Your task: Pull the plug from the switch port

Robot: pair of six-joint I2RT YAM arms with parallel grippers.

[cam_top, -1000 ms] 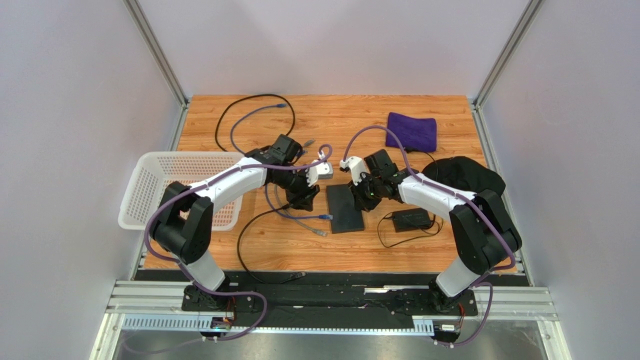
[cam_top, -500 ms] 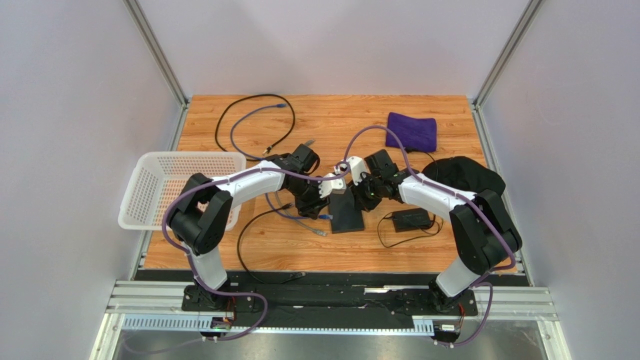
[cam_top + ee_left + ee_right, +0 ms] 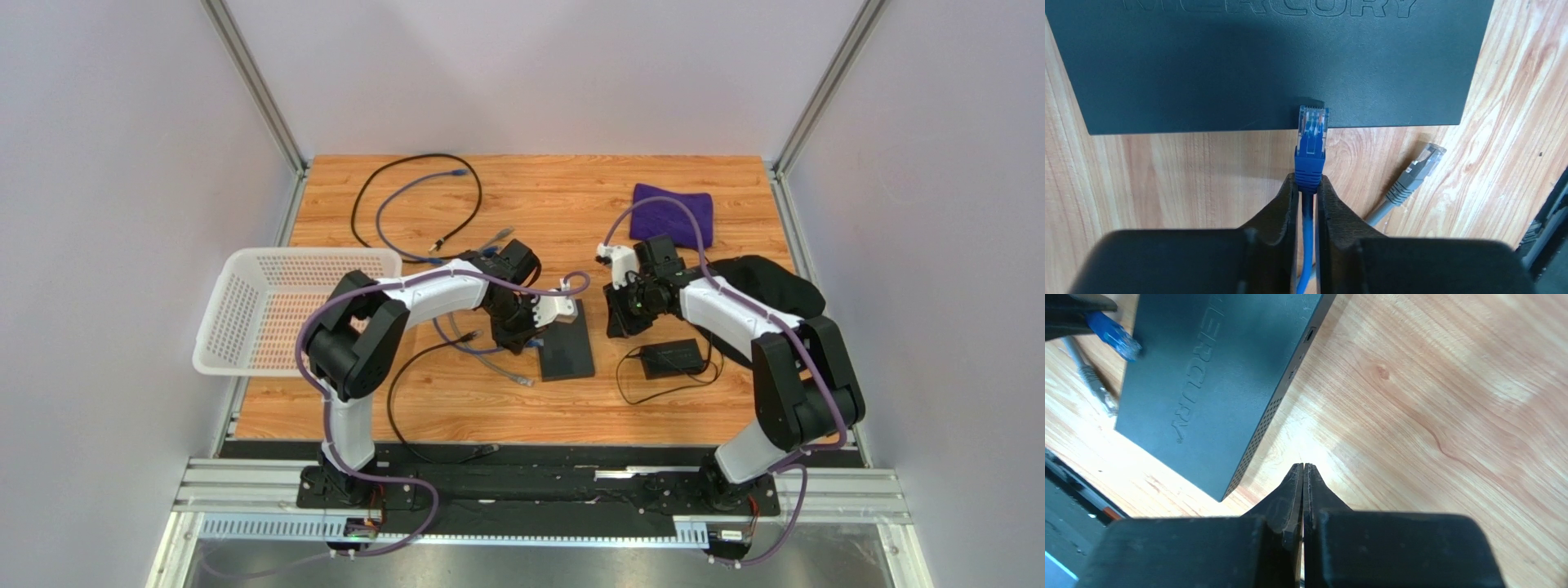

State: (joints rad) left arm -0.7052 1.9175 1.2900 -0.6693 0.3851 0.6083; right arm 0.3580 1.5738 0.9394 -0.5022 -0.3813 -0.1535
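The switch (image 3: 566, 346) is a flat black box on the wood; it fills the top of the left wrist view (image 3: 1272, 61) and lies at upper left in the right wrist view (image 3: 1217, 380). My left gripper (image 3: 1308, 179) is shut on the boot of the blue plug (image 3: 1312, 138), at the switch's left edge (image 3: 541, 339). The plug's clear tip shows at the switch's socket edge; I cannot tell whether it sits in a socket. My right gripper (image 3: 1303, 468) is shut and empty, over bare wood just off the switch's right side (image 3: 618, 321).
A loose grey plug (image 3: 1419, 166) lies in front of the blue one. A black power brick (image 3: 670, 358) with a thin cord sits right of the switch, a black bag (image 3: 763, 288) behind it. A white basket (image 3: 294, 306) is at left, a purple cloth (image 3: 672, 214) and coiled cables at the back.
My left gripper has moved right to the switch's left edge and closed on the blue plug. My right gripper has moved off the switch, up and to the right.
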